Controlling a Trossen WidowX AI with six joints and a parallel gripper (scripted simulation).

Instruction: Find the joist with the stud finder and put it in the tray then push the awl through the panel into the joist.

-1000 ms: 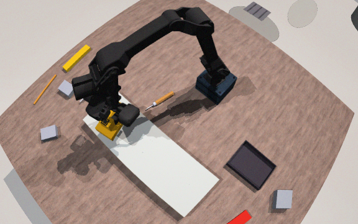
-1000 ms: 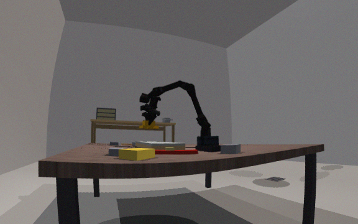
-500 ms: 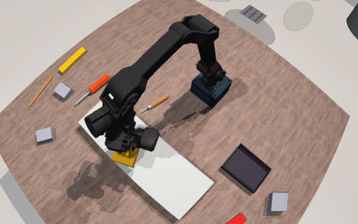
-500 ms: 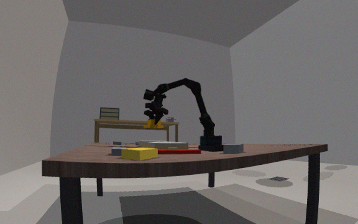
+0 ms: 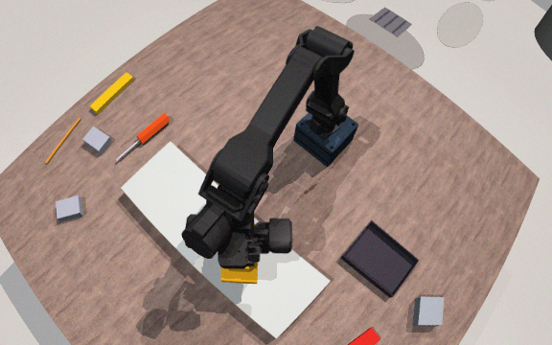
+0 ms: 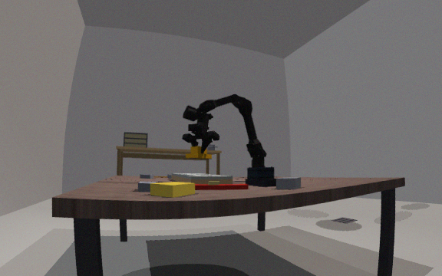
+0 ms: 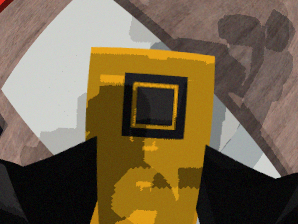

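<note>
My gripper is shut on the yellow stud finder, whose square display looks dark in the wrist view. It holds the stud finder in the air above the white floor panel, over its lower right half in the top view. A tool with a red-orange handle and thin metal shaft lies beyond the panel's upper left end; whether it is the awl I cannot tell. The dark tray stands right of the panel and shows nothing inside. The arm hides part of the panel and table.
Grey blocks stand around the table. A yellow bar and a thin orange stick lie at the upper left. A red bar lies near the lower edge in the top view.
</note>
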